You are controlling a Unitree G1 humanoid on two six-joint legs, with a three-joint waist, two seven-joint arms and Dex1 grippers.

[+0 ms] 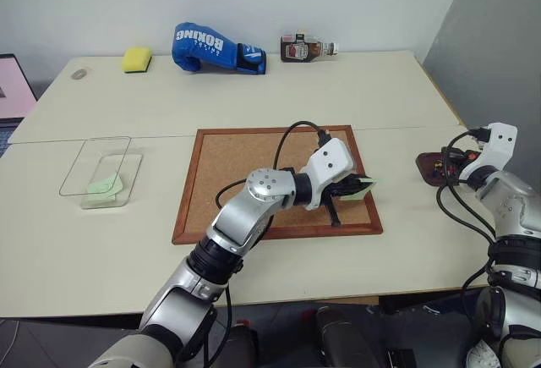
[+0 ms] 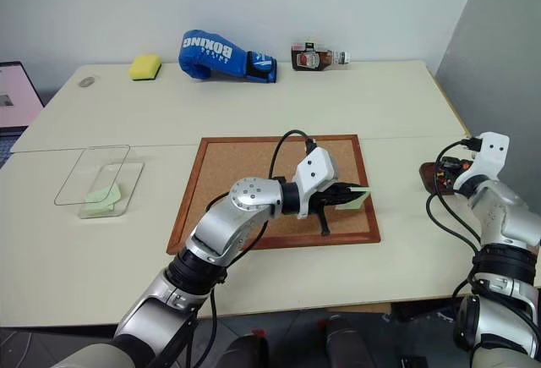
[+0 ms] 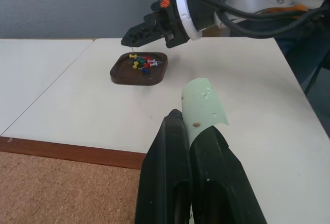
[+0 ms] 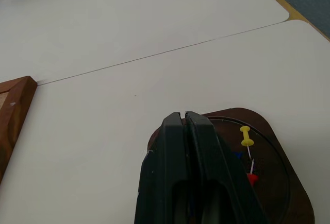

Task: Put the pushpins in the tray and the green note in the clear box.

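Note:
My left gripper point(image 1: 356, 187) is shut on the green note point(image 3: 203, 104), holding it just above the right edge of the cork board point(image 1: 245, 161). The note curls up past the fingertips. The dark brown tray point(image 3: 119, 74) sits on the table to the right of the board, with several coloured pushpins point(image 3: 144, 63) lying in it. My right gripper point(image 3: 126, 41) hovers over the tray's near side with its fingers point(image 4: 175, 131) pressed together; I cannot make out a pin between them. The clear box point(image 1: 95, 155) lies at the far left with another pale green note point(image 1: 105, 186) in it.
Along the back wall lie a blue boxing glove point(image 1: 207, 46), a yellow sponge point(image 1: 136, 59) and a dark bottle point(image 1: 303, 47) on its side. A screen point(image 1: 12, 89) stands at the left edge. A seam point(image 4: 154, 53) joins two tabletops.

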